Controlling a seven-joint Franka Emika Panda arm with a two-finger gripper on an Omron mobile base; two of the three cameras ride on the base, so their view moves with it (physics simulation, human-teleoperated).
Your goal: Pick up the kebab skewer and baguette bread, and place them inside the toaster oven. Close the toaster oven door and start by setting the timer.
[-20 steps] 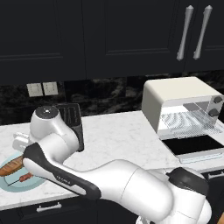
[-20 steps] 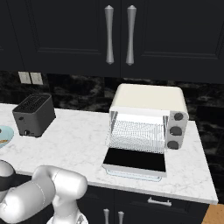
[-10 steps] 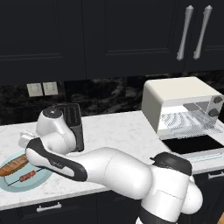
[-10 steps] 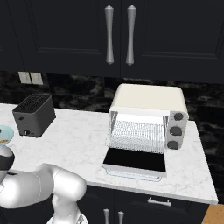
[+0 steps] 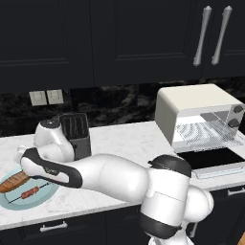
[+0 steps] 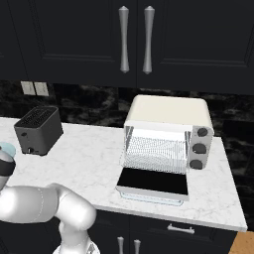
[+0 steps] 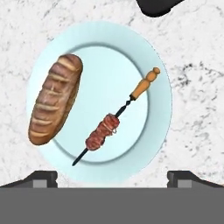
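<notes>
Hand view looks straight down on the pale blue plate [image 7: 151, 70] with the kebab skewer [image 7: 114, 117] beside the baguette [image 7: 54, 98], gripper [image 7: 112, 178] spread wide above them, so it's the first pickup, needing a drop onto the skewer.

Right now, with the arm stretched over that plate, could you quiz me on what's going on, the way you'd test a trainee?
1. True or false: the toaster oven door is shut.
2. What lies on the plate? A) bread and a skewer B) a fork and a cup C) two loaves
3. Fill the gap: the hand hangs above the plate with its fingers ____.

Key:
1. False; it lies folded down, and the rack inside shows.
2. A; they lie side by side, apart.
3. Open, holding nothing.
</notes>
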